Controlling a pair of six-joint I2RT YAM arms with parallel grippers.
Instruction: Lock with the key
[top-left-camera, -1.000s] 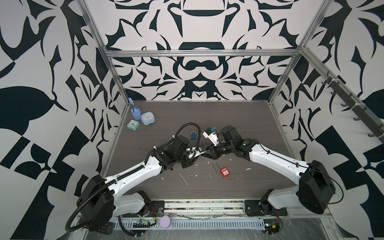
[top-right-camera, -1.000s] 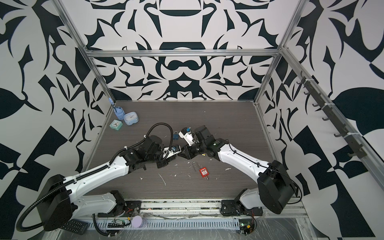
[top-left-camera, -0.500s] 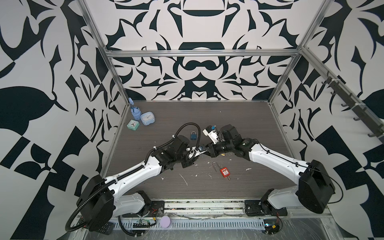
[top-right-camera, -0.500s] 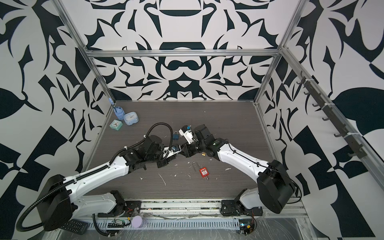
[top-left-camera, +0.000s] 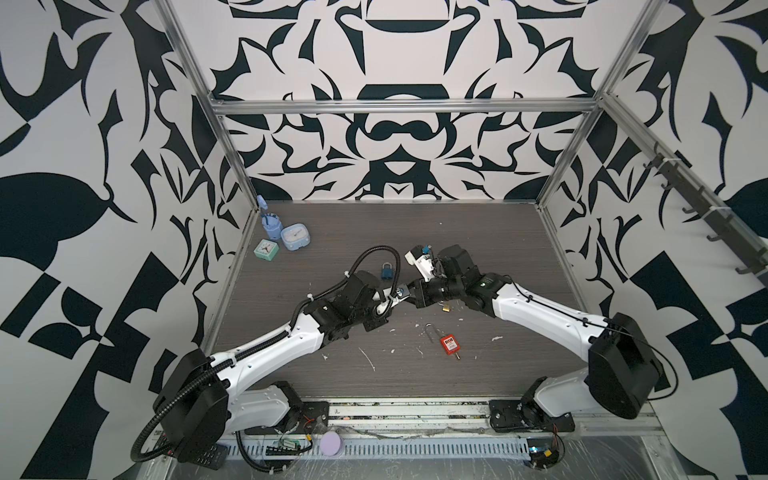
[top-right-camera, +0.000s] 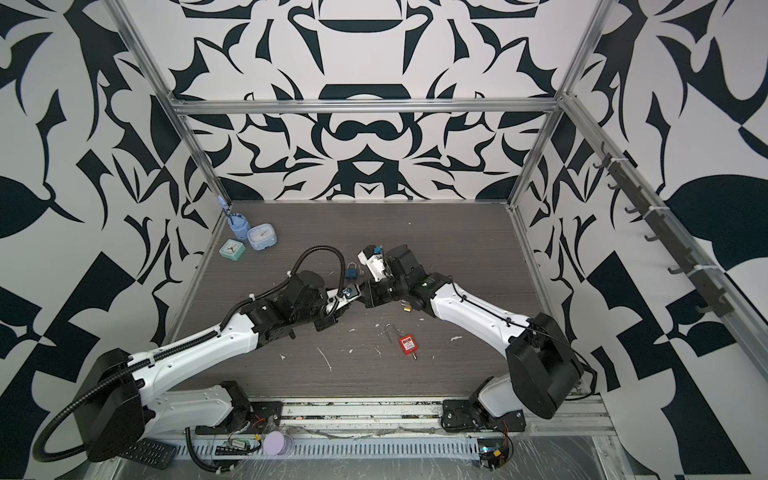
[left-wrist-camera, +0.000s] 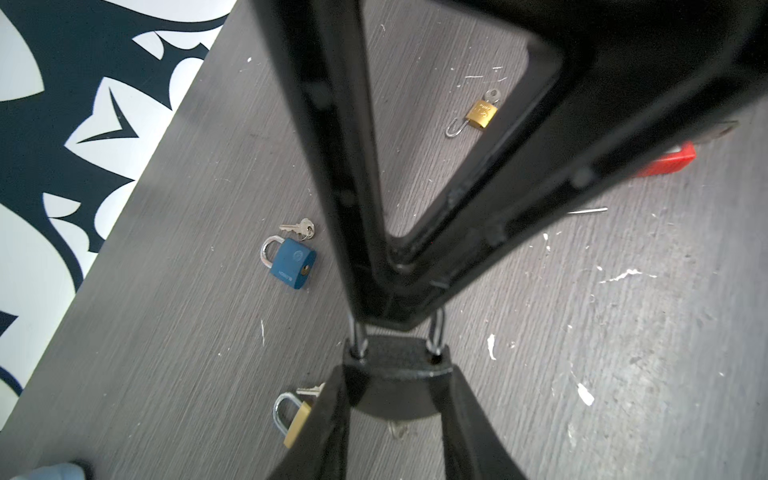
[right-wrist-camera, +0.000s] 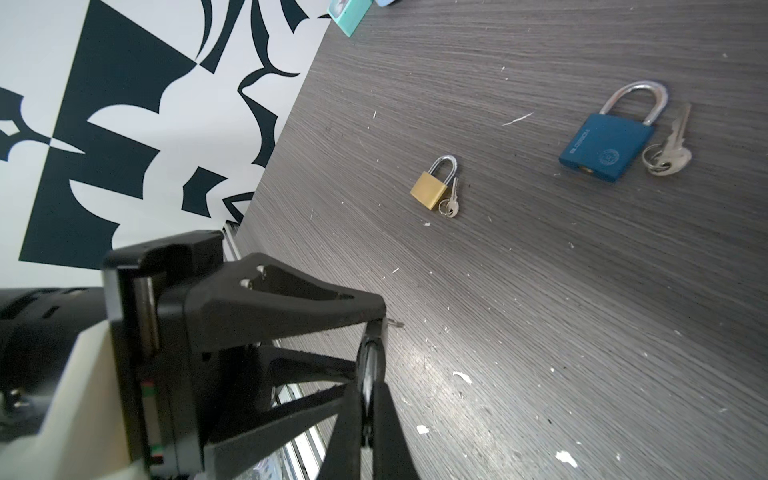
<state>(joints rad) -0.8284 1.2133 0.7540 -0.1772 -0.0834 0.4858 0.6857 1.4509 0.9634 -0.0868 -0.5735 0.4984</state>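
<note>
Table (top-left-camera: 478, 249): dark wood-grain top flecked with pale scraps, closed in by black-and-white patterned walls.
Left arm (top-left-camera: 270, 349): reaches from the near left edge to the middle of the table.
Right arm (top-left-camera: 540, 316): reaches from the near right edge and meets it there.
Left gripper (left-wrist-camera: 397, 374): narrowed onto the body of the black padlock (left-wrist-camera: 395, 353), with one finger against each side.
Right gripper (left-wrist-camera: 395, 313): fingers brought fully together, pinching the top of the shackle (left-wrist-camera: 435, 332).
Clocks: a mint one (top-left-camera: 266, 249) and a pale blue one (top-left-camera: 294, 237), just beside each other at the far left corner.
Black padlock, position: held clear of the table between the two fingertip pairs, at mid-table in both top views. Both shackle legs reach the top of the body, but whether they are latched cannot be told.
Red padlock (top-left-camera: 449, 344): lies flat nearer the front, its long shackle pointing away from the front edge.
Blue padlock (left-wrist-camera: 291, 264): lies flat beyond the grippers, its ringed keys (left-wrist-camera: 301, 228) just beside it.
Brass padlock (right-wrist-camera: 430, 189): lies flat with its shackle closed and a small key (right-wrist-camera: 451, 205) touching its side.
Small brass padlock (left-wrist-camera: 481, 113): lies near the right arm with its shackle swung open.
Black padlock's key: not plainly visible. A blurred pale shape (left-wrist-camera: 399, 430) shows below the black body, and it cannot be told what it is.
</note>
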